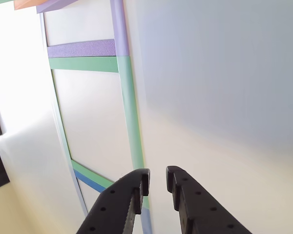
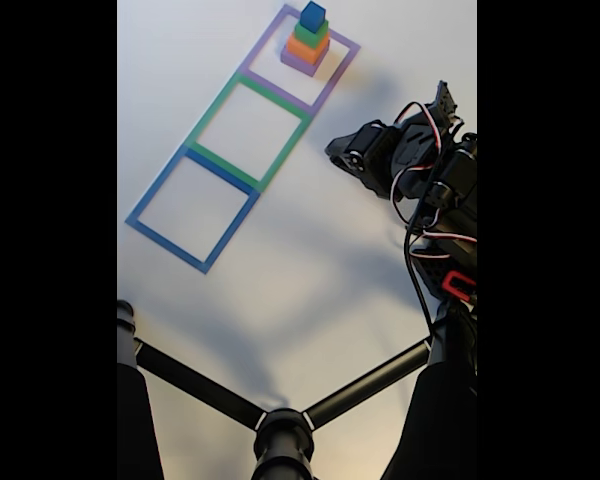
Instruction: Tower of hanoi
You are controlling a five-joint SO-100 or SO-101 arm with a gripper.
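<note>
In the fixed view the tower stands complete inside the purple taped square outline (image 2: 305,55), at the top of the picture. From bottom up: the widest flat purple foam block (image 2: 302,64), on it the smaller orange foam block (image 2: 306,48), then the green foam block (image 2: 311,33), and on top the smallest blue foam cube (image 2: 313,15). All four are stacked approx. centred, each one touching the next.

Below the purple outline, in one diagonal row, come the green taped square outline (image 2: 248,132) and then the blue taped square outline (image 2: 193,208); neighbours share an edge. All lie on the white table top (image 2: 280,280).

The black two-finger gripper (image 2: 332,152) hangs over the table to the right of the green outline, well apart from the tower, w/ the arm body and red/white cables (image 2: 432,180) behind it at the right edge. In the other view the gripper (image 1: 157,179) enters from the bottom edge; its two black fingers (image 1: 132,192) stand only a little apart, a narrow gap between the tips, and nothing is held between them. Under the tips passes green tape, w/ blue tape beside. At the top left corner of that view, bits of the orange and purple blocks (image 1: 53,5) show, blurred.

A black tripod w/ spread legs (image 2: 280,425) is at the bottom of the fixed view.
</note>
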